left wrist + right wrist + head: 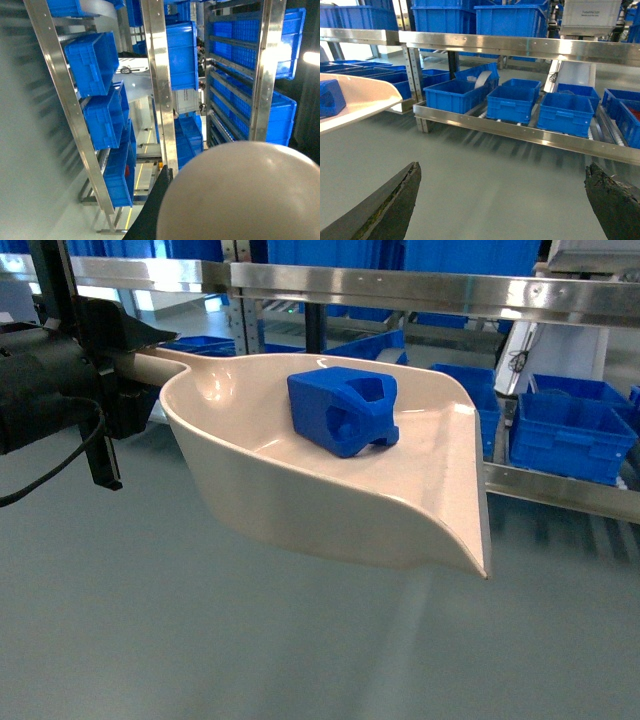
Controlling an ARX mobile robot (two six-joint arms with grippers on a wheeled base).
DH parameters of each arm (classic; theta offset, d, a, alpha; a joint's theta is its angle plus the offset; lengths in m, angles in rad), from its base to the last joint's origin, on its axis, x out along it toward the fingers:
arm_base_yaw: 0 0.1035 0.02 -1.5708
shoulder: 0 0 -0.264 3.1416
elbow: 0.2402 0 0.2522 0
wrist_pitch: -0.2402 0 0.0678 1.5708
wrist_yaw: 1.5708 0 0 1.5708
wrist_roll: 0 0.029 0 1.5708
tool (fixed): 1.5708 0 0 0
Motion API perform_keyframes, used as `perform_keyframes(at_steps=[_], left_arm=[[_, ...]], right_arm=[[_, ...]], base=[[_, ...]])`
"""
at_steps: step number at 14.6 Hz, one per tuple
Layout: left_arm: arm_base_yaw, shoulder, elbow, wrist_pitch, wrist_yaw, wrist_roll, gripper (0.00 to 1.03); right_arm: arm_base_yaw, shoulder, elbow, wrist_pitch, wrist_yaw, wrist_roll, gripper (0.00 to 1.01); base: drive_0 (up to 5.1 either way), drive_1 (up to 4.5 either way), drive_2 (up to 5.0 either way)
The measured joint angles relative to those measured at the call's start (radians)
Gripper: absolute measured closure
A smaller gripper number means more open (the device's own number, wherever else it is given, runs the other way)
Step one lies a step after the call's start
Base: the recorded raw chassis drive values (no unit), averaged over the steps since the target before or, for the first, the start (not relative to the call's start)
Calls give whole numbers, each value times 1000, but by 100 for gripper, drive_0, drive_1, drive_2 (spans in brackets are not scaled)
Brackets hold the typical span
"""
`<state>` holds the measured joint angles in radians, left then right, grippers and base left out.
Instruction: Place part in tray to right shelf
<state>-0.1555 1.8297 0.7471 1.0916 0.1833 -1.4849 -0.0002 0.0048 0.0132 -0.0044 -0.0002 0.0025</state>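
Blue part point(344, 410) lying in cream tray point(300, 505) at centre frame, handle pinched by left end effector point(110, 375) at upper left, tray aloft before shelf point(420, 285) with crates point(570, 430); right end effector point(502, 200) spread, bottom of wrist view.

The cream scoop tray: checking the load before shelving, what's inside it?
One blue part rests inside the tray, toward its back wall. The tray floor directly beneath the part is hidden.

The left gripper point(125, 365) reached in level from the left and was closed on the tray point(300, 490) handle, while the right gripper point(505, 200) hung empty with its fingers point(385, 205) spread wide.
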Motion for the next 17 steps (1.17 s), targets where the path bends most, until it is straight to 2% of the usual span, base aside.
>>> perform_keyframes(at_steps=[13,17], left_arm=[[-1,0,0,0,0,0,91],[1,0,0,0,0,0,91]], right_arm=[[0,0,0,0,0,0,3],[0,0,0,0,0,0,3]], base=[[-162,-162,-162],[-8,-8,-8]])
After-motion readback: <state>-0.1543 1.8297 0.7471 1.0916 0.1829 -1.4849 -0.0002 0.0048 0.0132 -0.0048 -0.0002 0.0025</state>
